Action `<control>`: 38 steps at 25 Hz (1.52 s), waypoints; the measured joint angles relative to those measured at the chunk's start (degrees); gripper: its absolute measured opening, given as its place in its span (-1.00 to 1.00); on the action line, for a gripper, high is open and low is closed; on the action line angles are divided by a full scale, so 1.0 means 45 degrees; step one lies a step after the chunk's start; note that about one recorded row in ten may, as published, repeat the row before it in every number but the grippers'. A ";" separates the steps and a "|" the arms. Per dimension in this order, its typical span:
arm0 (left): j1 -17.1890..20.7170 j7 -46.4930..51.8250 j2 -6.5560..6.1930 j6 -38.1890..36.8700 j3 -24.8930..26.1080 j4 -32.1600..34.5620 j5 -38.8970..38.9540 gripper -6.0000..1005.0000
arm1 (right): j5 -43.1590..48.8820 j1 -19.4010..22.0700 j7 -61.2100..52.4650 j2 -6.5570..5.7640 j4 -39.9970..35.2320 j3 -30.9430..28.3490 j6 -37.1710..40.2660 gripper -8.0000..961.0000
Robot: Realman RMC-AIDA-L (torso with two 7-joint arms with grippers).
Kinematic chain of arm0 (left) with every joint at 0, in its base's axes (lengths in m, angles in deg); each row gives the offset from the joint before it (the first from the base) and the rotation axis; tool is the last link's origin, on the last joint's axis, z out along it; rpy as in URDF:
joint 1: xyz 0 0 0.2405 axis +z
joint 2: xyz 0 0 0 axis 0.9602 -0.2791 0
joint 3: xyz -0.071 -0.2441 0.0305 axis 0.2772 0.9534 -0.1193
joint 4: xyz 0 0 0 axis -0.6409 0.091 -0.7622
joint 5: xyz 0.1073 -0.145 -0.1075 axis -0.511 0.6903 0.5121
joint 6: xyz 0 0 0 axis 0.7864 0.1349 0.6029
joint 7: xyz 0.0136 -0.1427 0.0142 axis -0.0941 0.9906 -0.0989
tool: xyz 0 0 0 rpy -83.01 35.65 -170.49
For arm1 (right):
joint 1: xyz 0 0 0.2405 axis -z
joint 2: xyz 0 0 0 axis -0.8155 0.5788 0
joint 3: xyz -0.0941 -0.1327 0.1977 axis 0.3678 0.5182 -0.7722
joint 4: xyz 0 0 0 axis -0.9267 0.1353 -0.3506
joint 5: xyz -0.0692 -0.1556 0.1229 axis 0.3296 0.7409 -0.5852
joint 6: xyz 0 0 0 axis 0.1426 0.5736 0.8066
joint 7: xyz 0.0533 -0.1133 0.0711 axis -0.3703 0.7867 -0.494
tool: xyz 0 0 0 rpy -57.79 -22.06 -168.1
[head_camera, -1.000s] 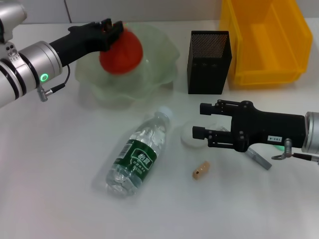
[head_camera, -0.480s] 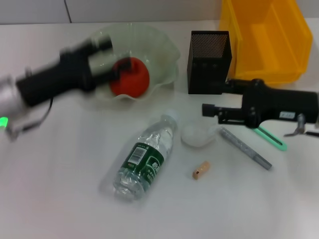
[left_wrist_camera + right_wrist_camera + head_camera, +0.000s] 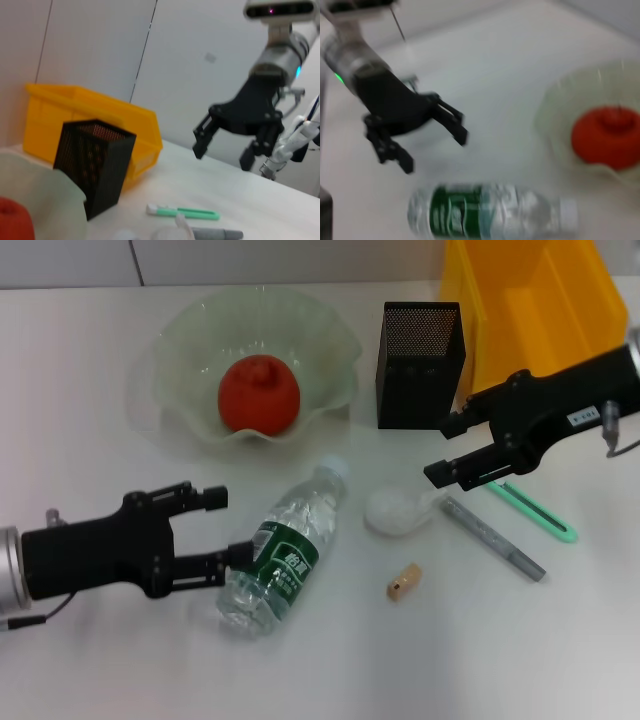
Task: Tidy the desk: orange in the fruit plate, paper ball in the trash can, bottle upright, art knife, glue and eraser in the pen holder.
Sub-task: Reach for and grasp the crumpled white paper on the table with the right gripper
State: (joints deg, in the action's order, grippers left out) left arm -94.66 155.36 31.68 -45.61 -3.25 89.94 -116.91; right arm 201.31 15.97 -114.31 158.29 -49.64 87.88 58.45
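The left pincer [image 3: 218, 530] stands wide open and empty, one finger hovering above the base end of the bottle [image 3: 285, 552], which lies on its side on the bench [image 3: 90, 660] below the fruit plate [image 3: 335, 350]. To right it well, I'd close across the labelled middle, then tip it base-down. Its long axis runs diagonally, cap towards the pen holder [image 3: 420, 365]. The right pincer [image 3: 452, 450], open and empty as far as I can tell, hovers beyond the paper ball [image 3: 393, 511].
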 joint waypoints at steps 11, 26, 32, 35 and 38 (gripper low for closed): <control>0.0382 -0.0010 0.0047 0.0109 0.0068 -0.0032 -0.0249 0.65 | 0.2494 -0.1134 -0.2996 0.0089 0.0361 0.3455 -0.2035 0.47; 0.0370 -0.0022 0.0014 0.0203 0.0089 -0.0032 -0.0274 0.65 | 0.1818 -0.1978 -0.3376 0.0157 0.2962 0.5774 -0.4502 0.44; 0.0396 -0.0022 0.0066 0.0212 0.0090 -0.0031 -0.0274 0.65 | 0.1781 -0.2364 -0.4137 0.0213 0.3848 0.6740 -0.5456 0.42; 0.0433 -0.0022 0.0066 0.0231 0.0090 -0.0036 -0.0263 0.65 | 0.1696 -0.2297 -0.4221 0.0218 0.3838 0.6912 -0.5573 0.41; 0.0462 -0.0021 0.0060 0.0234 0.0126 -0.0043 -0.0229 0.65 | 0.1639 -0.2145 -0.4232 0.0217 0.3646 0.6897 -0.5419 0.28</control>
State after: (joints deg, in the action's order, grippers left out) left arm -92.58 155.26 31.95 -44.55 -2.68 89.75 -117.94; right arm 208.69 6.31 -133.36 159.27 -33.23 118.92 34.06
